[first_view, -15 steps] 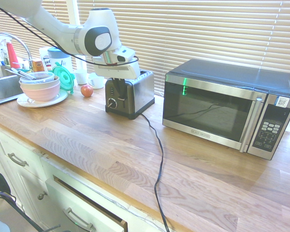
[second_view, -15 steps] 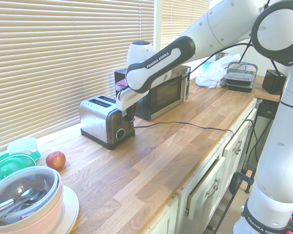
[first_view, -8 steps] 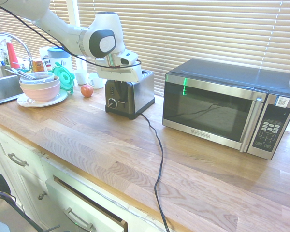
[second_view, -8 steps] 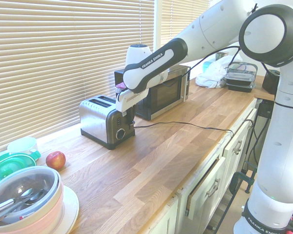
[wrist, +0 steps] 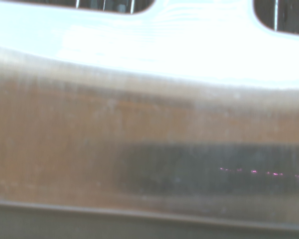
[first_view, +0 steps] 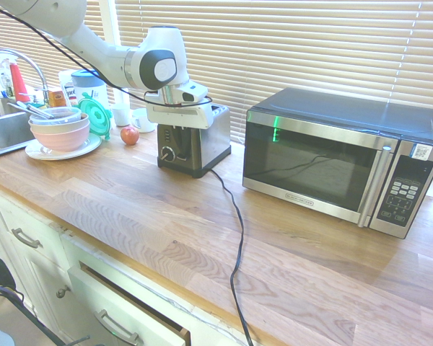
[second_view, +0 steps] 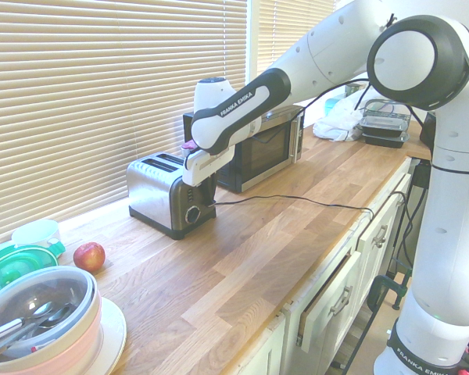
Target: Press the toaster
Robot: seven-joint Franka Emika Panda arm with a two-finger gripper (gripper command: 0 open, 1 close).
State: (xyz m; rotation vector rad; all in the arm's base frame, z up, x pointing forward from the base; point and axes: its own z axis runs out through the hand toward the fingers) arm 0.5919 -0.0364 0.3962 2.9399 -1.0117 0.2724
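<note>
The tool (first_view: 170, 134), closed and holding nothing, hangs at the front end of the toaster (first_view: 202, 143); the press seems underway, the lever already pushed down, next a lift away from it

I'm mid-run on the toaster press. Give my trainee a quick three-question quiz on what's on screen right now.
1. True or false: the gripper is at the toaster's dial end.
2. What round red item lies on the counter between the toaster and the stacked bowls?
A. apple
B. mug
C. sponge
3. Fill in: the toaster's black cord runs off the counter's ____ edge.

Key: 1 true; 2 A; 3 front.
</note>
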